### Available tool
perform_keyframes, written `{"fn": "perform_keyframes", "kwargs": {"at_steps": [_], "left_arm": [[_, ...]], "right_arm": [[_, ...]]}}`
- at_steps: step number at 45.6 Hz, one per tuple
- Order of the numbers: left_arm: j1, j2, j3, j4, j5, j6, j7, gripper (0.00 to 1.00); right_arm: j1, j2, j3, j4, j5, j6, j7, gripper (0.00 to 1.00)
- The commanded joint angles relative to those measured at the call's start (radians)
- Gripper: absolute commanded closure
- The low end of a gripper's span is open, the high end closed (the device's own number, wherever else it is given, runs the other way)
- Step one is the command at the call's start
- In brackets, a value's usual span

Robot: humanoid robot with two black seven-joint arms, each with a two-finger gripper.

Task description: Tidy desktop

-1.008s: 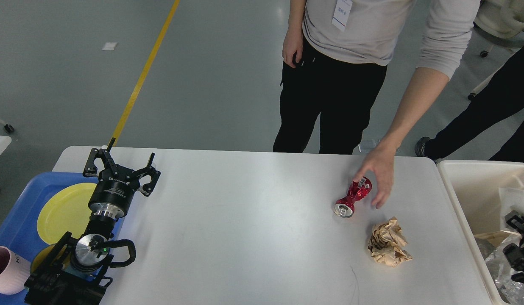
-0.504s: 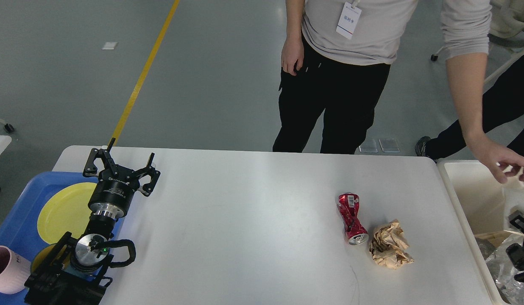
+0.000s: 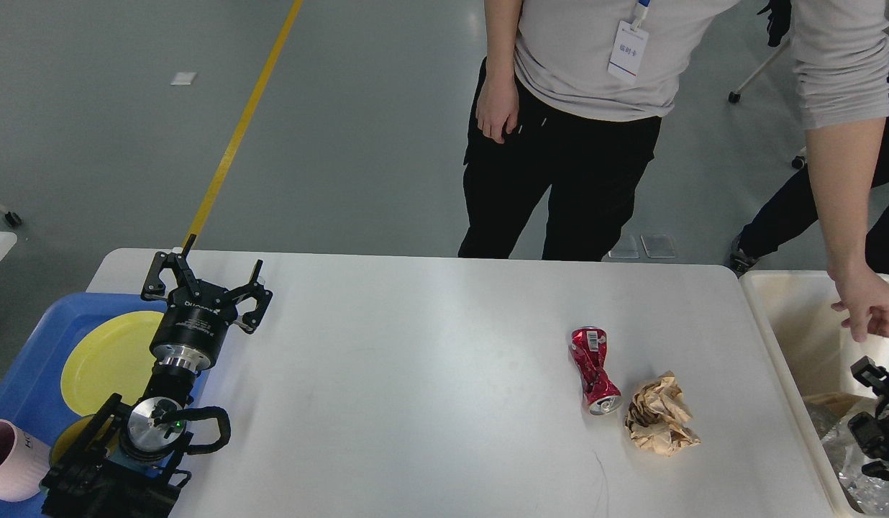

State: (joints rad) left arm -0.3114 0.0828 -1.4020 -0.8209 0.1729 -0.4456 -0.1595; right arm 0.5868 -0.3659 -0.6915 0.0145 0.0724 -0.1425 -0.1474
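Note:
The white desktop (image 3: 416, 374) fills the middle of the head view. A crushed red can (image 3: 594, 370) lies on its side at the right, close beside a crumpled brown paper ball (image 3: 659, 424). My left gripper (image 3: 204, 280) is open and empty above the desktop's far left edge, beside the blue tray. My right gripper (image 3: 880, 421) shows only as dark parts at the right edge, over the cream bin; its fingers cannot be told apart.
A blue tray (image 3: 34, 360) at the left holds a yellow plate (image 3: 110, 356) and a pink cup (image 3: 6, 460). A cream bin (image 3: 790, 316) at the right holds trash. A person (image 3: 588, 108) stands behind the desktop, hand (image 3: 865, 309) over the bin.
The person let go of the red can, which rolled nearer the paper ball. Their hand moved right to the bin. My arms have not moved.

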Motion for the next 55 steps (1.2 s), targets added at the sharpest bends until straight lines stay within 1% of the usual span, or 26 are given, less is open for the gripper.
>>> {"fn": "perform_keyframes", "kwargs": {"at_steps": [1, 6, 8, 11, 14, 18, 21, 26, 28, 33, 38, 40, 42, 46, 52, 55], "left_arm": [[0.0, 0.0, 0.0, 0.0, 0.0, -0.001, 0.0, 0.03], [0.0, 0.0, -0.002, 0.0, 0.0, 0.001, 0.0, 0.03], [0.0, 0.0, 0.0, 0.0, 0.0, -0.001, 0.0, 0.03], [0.0, 0.0, -0.002, 0.0, -0.001, 0.001, 0.0, 0.03], [0.0, 0.0, -0.002, 0.0, 0.0, 0.001, 0.0, 0.03], [0.0, 0.0, -0.002, -0.001, 0.0, 0.001, 0.0, 0.03], [0.0, 0.0, 0.0, 0.0, 0.0, -0.001, 0.0, 0.03], [0.0, 0.0, 0.0, -0.001, 0.0, 0.001, 0.0, 0.03], [0.0, 0.0, 0.0, 0.0, 0.0, 0.001, 0.0, 0.03], [0.0, 0.0, -0.002, 0.0, 0.0, -0.001, 0.0, 0.03], [0.0, 0.0, 0.0, 0.0, 0.0, -0.001, 0.001, 0.03], [0.0, 0.0, 0.0, -0.001, 0.0, 0.001, 0.0, 0.03], [0.0, 0.0, 0.0, 0.0, 0.0, 0.001, 0.0, 0.03], [0.0, 0.0, 0.0, -0.001, 0.0, 0.001, 0.001, 0.03], [0.0, 0.0, 0.0, 0.0, 0.0, 0.001, 0.001, 0.03], [0.0, 0.0, 0.0, 0.0, 0.0, 0.001, 0.0, 0.03]], "right_arm": [[0.004, 0.002, 0.0, 0.002, 0.001, 0.004, 0.0, 0.0], [0.019, -0.021, -0.002, 0.019, -0.003, 0.011, -0.004, 0.0], [0.05, -0.042, -0.005, 0.057, -0.009, 0.014, -0.011, 0.0], [0.116, -0.088, -0.017, 0.174, -0.046, 0.029, -0.014, 0.0], [0.198, -0.145, -0.049, 0.321, -0.124, 0.053, -0.015, 0.0], [0.345, -0.215, -0.088, 0.528, -0.221, 0.113, -0.017, 0.0], [0.453, -0.252, -0.127, 0.639, -0.253, 0.184, -0.017, 0.0], [0.629, -0.255, -0.238, 0.755, -0.255, 0.319, -0.017, 0.0], [0.724, -0.248, -0.287, 0.8, -0.252, 0.397, -0.017, 0.0], [0.884, -0.217, -0.355, 0.864, -0.25, 0.582, -0.017, 0.0], [1.022, -0.168, -0.394, 0.901, -0.246, 0.782, -0.017, 0.0], [1.088, -0.159, -0.405, 0.936, -0.246, 0.869, -0.017, 0.0], [1.155, -0.159, -0.413, 0.976, -0.244, 0.932, -0.017, 0.0], [1.289, -0.157, -0.427, 1.082, -0.244, 0.997, -0.017, 0.0], [1.499, -0.151, -0.497, 1.251, -0.226, 1.017, -0.018, 0.0], [1.599, -0.127, -0.534, 1.324, -0.207, 1.021, -0.018, 0.0]]}}
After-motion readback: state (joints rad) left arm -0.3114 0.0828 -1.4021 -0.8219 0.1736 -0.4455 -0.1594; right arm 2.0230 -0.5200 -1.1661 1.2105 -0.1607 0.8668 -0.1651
